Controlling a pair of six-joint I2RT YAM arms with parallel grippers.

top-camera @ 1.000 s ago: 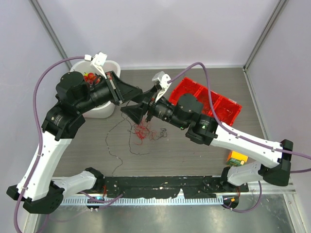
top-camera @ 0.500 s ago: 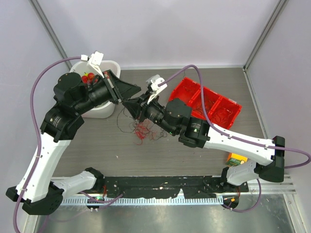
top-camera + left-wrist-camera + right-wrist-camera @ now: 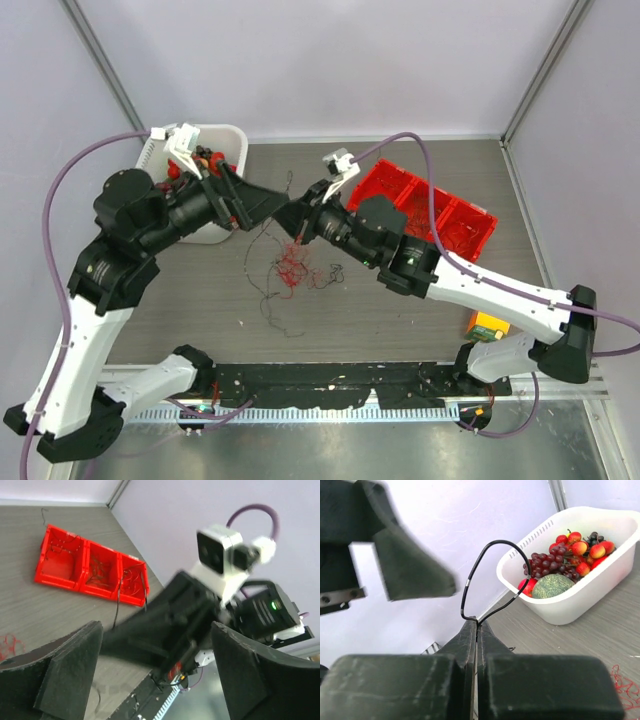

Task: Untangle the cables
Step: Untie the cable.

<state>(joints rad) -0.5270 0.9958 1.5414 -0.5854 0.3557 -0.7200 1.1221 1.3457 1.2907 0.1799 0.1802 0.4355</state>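
The cables (image 3: 292, 265) are a small red tangle on the table, with thin dark strands (image 3: 265, 300) trailing to the near left. My right gripper (image 3: 297, 216) hangs above the tangle, shut on a thin black wire. That wire (image 3: 490, 570) loops up out of the pinched fingertips of the right gripper (image 3: 477, 622). My left gripper (image 3: 280, 205) faces it from the left and is open. In the left wrist view the left gripper (image 3: 160, 675) holds nothing, and the right arm's black gripper (image 3: 170, 625) shows blurred beyond its fingers (image 3: 70, 670). Bits of red wire (image 3: 625, 685) lie on the table.
A white basket (image 3: 232, 135) of fruit stands at the back left, its wall (image 3: 580, 605) close to the left gripper. A red compartment bin (image 3: 430, 215) holding wires sits at the right, and it shows again as the red bin (image 3: 85, 570). A yellow-green item (image 3: 487, 327) lies near the right arm's base.
The left gripper has opened and drawn back a little to the left. The right gripper has shut on the black wire and come down a little. The tangle's dark strands have shifted.
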